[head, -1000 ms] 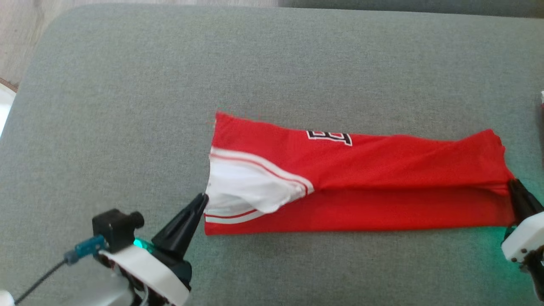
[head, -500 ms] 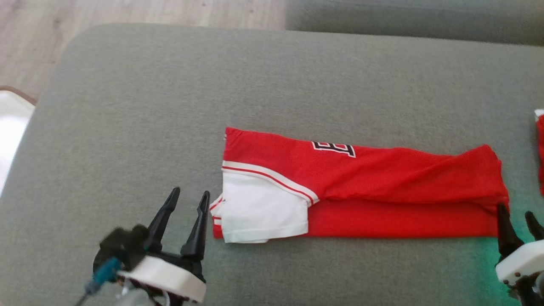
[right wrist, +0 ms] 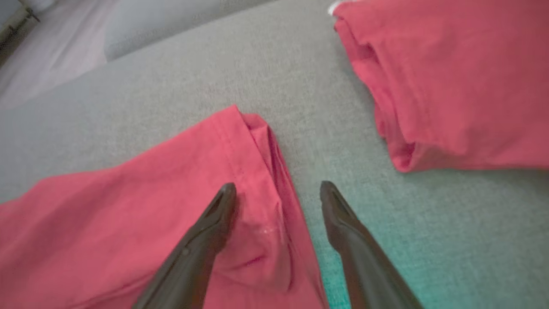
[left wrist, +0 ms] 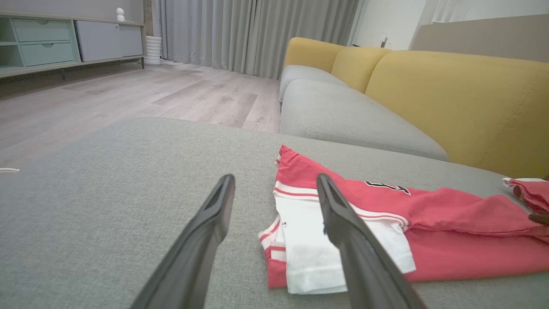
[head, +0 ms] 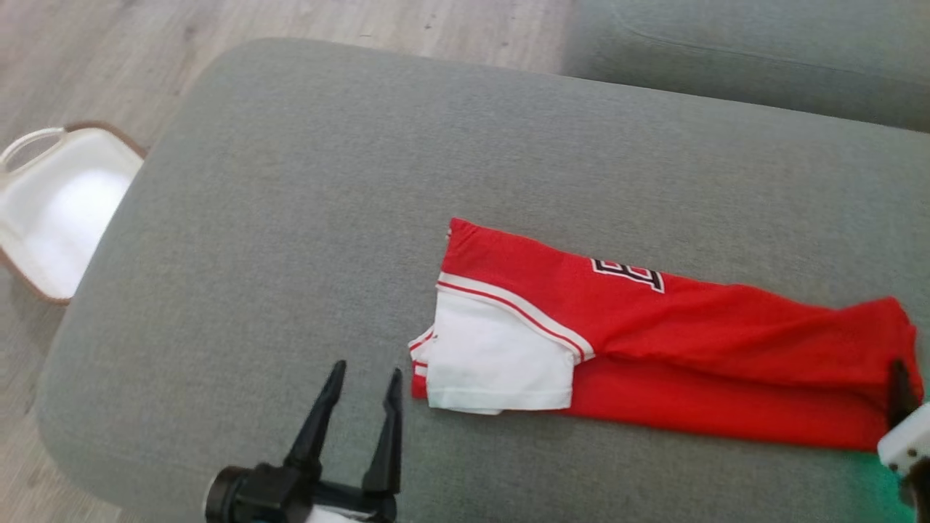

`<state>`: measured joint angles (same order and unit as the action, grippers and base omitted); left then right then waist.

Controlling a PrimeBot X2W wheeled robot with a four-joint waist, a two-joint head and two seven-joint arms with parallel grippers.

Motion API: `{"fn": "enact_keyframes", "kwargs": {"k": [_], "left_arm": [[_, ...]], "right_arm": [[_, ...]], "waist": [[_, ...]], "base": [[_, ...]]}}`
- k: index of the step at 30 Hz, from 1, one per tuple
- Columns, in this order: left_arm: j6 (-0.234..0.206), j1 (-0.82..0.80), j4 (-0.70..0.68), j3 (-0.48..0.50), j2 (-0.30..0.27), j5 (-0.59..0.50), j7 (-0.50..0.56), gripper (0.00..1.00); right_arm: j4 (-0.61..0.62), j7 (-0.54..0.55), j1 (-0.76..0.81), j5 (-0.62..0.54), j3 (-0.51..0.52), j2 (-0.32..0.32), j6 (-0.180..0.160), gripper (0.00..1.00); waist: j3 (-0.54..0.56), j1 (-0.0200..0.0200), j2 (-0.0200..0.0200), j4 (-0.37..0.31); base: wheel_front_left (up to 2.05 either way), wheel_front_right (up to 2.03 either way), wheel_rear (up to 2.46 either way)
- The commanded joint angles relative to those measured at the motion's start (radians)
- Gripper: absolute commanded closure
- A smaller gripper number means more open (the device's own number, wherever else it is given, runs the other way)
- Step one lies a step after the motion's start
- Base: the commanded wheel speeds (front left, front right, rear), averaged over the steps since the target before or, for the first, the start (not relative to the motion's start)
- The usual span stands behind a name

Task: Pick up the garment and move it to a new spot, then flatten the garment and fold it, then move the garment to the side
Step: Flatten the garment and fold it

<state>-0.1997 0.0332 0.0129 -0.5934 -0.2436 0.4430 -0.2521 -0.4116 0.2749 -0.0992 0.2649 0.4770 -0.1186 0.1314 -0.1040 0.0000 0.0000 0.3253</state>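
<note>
On the grey seat cushion (head: pixel 290 181) before us the garment (head: pixel 726 341) lies flat. It is a red jersey folded lengthwise into a long band that runs from the middle of the cushion toward our right. A white sleeve (head: pixel 501 363) with red-and-white trim lies on top at its left end, and part of a black-and-white print (head: pixel 628 274) shows near the far edge. Our left gripper (head: pixel 367 369) stands over bare cushion just beside that sleeve end, its jaws spread wide and holding nothing, fingers pointing away from us. Our right gripper (right wrist: pixel 278 186) is at the opposite end, jaws likewise spread. In its wrist view one finger lies over the hemmed corner of the red cloth and the other over bare cushion just past the edge (whether either tip touches down we cannot tell). A second red piece of clothing (right wrist: pixel 450 86) lies on the cushion near that end, apart from the garment. To our left a white tub (head: pixel 51 211) with a brown rim sits on the pale wood floor (head: pixel 109 58) beside the cushion. The left wrist view shows another grey seat (left wrist: pixel 343 116) with yellow back cushions (left wrist: pixel 450 94) beyond.
</note>
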Motion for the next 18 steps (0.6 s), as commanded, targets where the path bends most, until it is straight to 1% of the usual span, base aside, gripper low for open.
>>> {"fn": "enact_keyframes", "kwargs": {"k": [1, 5, 6, 8, 13, 18], "left_arm": [[0.016, -0.015, -0.027, 0.049, 0.015, -0.028, -0.01, 0.0], [0.052, -0.004, -0.02, 0.084, 0.05, -0.072, -0.01, 0.0], [0.06, -0.001, -0.019, 0.096, 0.056, -0.079, -0.01, 0.0], [0.075, 0.006, -0.017, 0.116, 0.067, -0.092, -0.01, 0.0], [0.1, 0.019, -0.009, 0.156, 0.09, -0.116, -0.01, 0.0], [0.135, 0.029, 0.0, 0.19, 0.117, -0.141, -0.01, 0.0]], "right_arm": [[-0.002, 0.014, -0.027, -0.024, -0.001, -0.034, -0.001, 0.0], [-0.059, 0.068, -0.041, -0.036, 0.023, -0.037, -0.001, 0.0], [-0.064, 0.082, -0.041, -0.03, 0.02, -0.036, -0.001, 0.25], [-0.057, 0.103, -0.04, -0.002, 0.007, -0.031, -0.001, 1.0], [-0.016, 0.108, -0.02, 0.04, -0.014, -0.042, -0.001, 1.0], [0.049, 0.088, 0.011, 0.065, -0.027, -0.072, -0.001, 1.0]], "waist": [[-0.002, 0.0, 0.0, 0.014], [-0.003, 0.0, 0.0, 0.027], [-0.002, 0.0, 0.0, 0.029], [-0.001, 0.0, 0.0, 0.028], [0.002, 0.0, 0.0, 0.013], [0.005, 0.0, 0.0, -0.026]], "base": [[0.0, 0.0, 0.0], [0.0, 0.0, 0.0], [0.0, 0.0, 0.0], [0.0, 0.0, 0.0], [0.0, 0.0, 0.0], [0.0, 0.0, 0.0]]}}
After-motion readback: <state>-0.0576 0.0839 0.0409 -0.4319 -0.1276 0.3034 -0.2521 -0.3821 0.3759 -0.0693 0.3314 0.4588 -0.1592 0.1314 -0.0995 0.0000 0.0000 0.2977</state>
